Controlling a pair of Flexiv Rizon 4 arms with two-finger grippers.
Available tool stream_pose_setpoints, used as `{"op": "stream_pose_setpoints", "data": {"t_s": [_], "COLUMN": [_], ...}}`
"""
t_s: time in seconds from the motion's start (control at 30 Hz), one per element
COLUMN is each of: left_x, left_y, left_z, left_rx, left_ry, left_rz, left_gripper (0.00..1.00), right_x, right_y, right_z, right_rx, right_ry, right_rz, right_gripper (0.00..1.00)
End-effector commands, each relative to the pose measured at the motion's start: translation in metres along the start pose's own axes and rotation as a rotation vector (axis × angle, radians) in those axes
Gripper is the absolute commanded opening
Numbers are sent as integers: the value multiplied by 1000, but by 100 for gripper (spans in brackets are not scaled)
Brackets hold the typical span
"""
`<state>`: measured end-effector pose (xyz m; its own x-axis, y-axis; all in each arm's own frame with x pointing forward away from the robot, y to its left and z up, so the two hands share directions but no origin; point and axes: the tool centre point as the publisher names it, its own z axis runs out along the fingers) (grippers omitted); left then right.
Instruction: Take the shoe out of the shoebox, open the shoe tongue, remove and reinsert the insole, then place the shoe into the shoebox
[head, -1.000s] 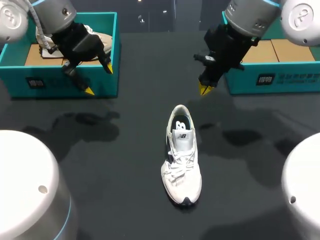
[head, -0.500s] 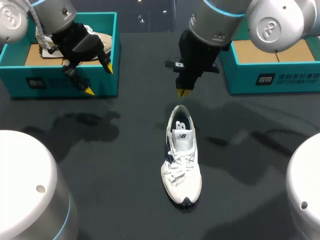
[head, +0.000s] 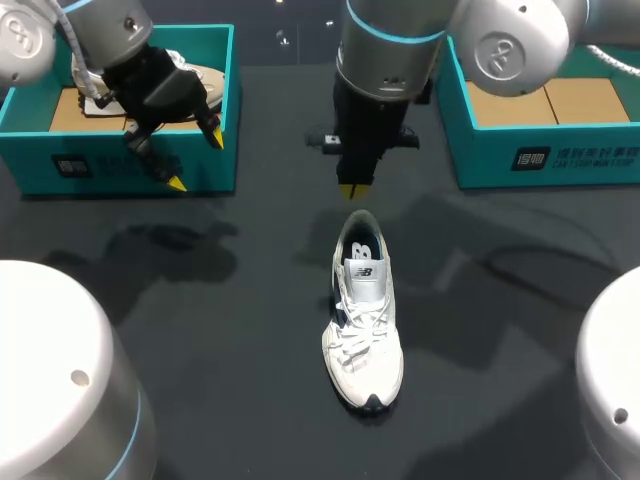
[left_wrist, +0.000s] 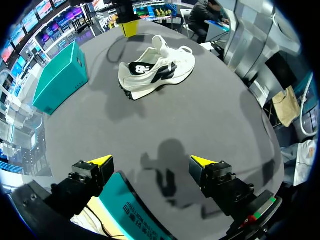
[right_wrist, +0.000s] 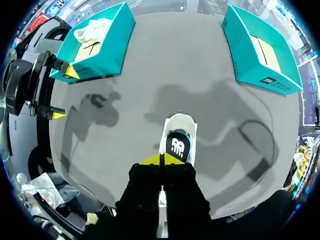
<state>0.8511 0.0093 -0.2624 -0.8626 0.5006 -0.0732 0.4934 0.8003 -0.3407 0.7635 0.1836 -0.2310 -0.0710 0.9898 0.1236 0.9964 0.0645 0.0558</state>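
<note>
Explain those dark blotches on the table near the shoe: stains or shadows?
Shadows, most likely. Head view: soft arm-shaped patches lie on the table either side of the shoe. Left wrist view: a small shadow falls between the open fingers of the left hand. Right wrist view: a broad shadow spreads around the shoe, ahead of the right hand.

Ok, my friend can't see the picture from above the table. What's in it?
A white shoe lies on the dark table. The right hand, closed, hovers by its heel; the left hand hangs open over the left teal shoebox. A second teal shoebox sits at right.
</note>
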Motion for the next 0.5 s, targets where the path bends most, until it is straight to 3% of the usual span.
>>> {"op": "stream_pose_setpoints", "data": {"t_s": [0.03,0.47,0.5], "left_x": [-23,-47,-43], "left_y": [19,52,45], "left_z": [3,-11,-8], "left_rx": [27,72,64], "left_ry": [51,70,65], "left_rz": [7,39,45], "left_gripper": [100,100,100], "right_x": [9,0,-3], "right_y": [3,-17,-19], "right_z": [17,44,45], "right_rx": [-6,-35,-38], "right_ry": [-50,-161,-166], "right_rz": [24,62,63], "right_gripper": [0,0,0]}}
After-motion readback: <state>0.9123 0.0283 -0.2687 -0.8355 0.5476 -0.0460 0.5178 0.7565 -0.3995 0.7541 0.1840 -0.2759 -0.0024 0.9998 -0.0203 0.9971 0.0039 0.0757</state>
